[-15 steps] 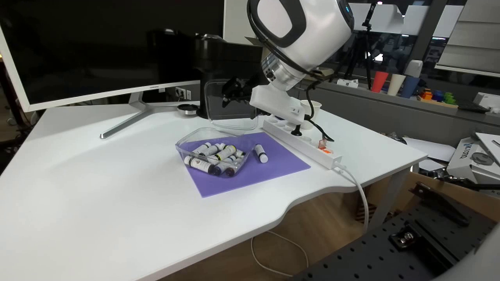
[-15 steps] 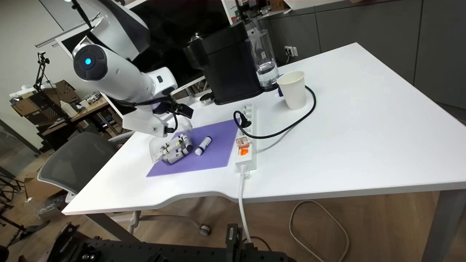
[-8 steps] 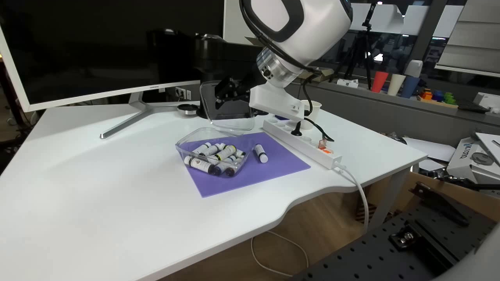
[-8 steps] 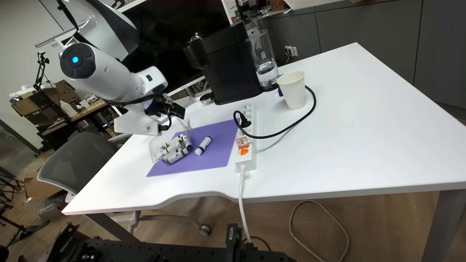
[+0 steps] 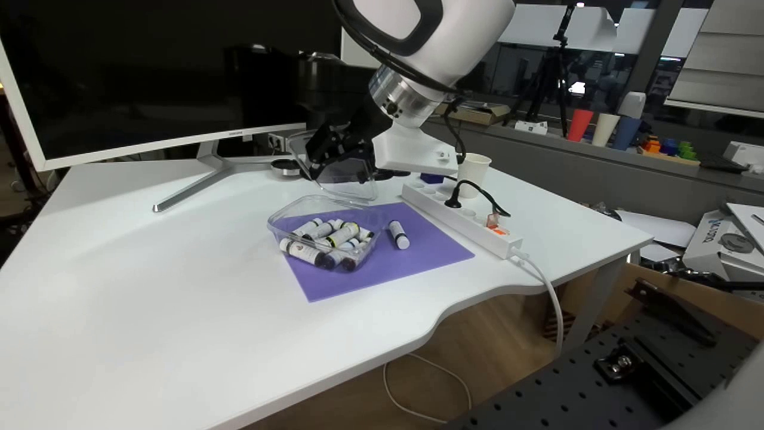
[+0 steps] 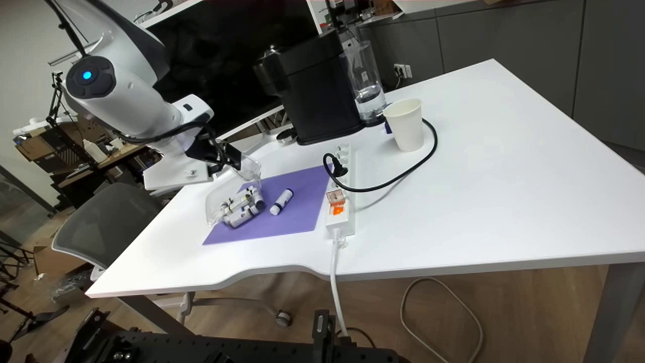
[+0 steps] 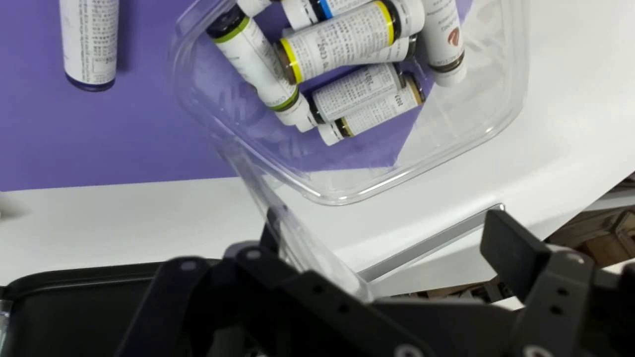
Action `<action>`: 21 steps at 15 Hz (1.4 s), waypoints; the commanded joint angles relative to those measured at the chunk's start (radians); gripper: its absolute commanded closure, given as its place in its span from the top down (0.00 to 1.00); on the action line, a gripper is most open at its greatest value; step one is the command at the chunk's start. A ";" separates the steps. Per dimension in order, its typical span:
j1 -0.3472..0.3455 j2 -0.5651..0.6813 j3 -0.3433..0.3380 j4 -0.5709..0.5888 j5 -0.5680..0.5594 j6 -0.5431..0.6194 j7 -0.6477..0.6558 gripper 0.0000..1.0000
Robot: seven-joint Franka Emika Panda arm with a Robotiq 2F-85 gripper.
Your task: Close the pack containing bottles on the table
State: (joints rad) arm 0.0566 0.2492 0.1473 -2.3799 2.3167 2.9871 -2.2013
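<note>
My pincer [image 7: 389, 238] stands wide, a clear lid [image 7: 317, 260] slanting up between its fingers [image 7: 513, 248]. Past it, the pack [image 7: 342, 186] sits partly on the purple sheet [image 7: 124, 144], partly over the surface [image 7: 149, 213], bottles [image 7: 337, 42] heaped inside; just beside, one loose bottle [image 7: 92, 39] lies on the sheet

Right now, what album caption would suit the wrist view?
Open tool at the raised lid of a clear plastic pack of labelled bottles, one loose bottle on a purple sheet.

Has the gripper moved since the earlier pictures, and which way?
Yes. In an exterior view, the gripper has shifted left in the picture, away from the white power strip, which sits where it did a second ago.
</note>
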 commanded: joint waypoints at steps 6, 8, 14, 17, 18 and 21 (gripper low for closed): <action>0.021 -0.023 0.134 -0.004 -0.155 0.133 0.067 1.00; 0.006 -0.015 0.177 0.000 -0.167 0.179 0.131 1.00; -0.024 0.039 0.273 0.052 -0.101 0.465 0.324 1.00; 0.096 0.006 0.106 0.004 -0.015 0.484 0.338 1.00; 0.104 0.004 0.091 0.005 0.011 0.491 0.344 1.00; 0.235 0.022 -0.107 -0.022 0.075 0.469 0.369 1.00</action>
